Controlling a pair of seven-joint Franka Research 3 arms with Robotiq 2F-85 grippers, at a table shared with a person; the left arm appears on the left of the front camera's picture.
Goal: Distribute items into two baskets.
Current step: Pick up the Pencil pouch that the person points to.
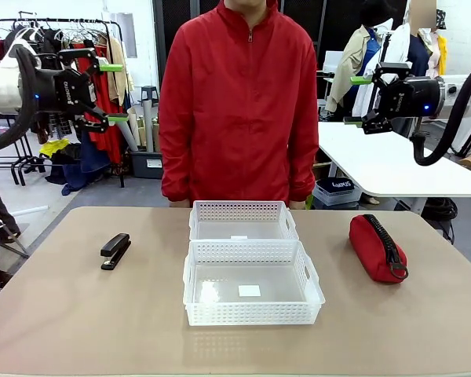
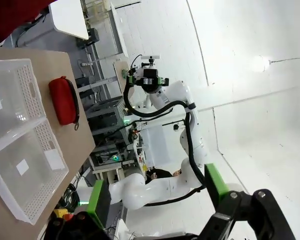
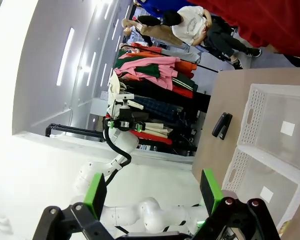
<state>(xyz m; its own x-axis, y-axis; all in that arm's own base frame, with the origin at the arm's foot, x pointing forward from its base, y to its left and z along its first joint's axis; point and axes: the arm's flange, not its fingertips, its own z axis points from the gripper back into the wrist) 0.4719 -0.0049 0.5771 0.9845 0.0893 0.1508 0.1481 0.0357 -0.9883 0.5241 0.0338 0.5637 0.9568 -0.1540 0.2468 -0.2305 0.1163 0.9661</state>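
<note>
Red pouch (image 1: pixel 377 248) right of frame on counter (image 1: pixel 63 314), black stapler (image 1: pixel 115 250) left; small basket (image 1: pixel 239 210), big basket (image 1: pixel 251 312) centre, nothing inside. Left gripper (image 1: pixel 115 93) upper left, right gripper (image 1: pixel 356 100) upper right, both open, nothing held. Sorting seemingly not begun; next: lower onto one item.

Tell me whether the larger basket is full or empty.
Empty: the larger basket holds just its small label; the stapler and red pouch lie on the table either side of it.
</note>
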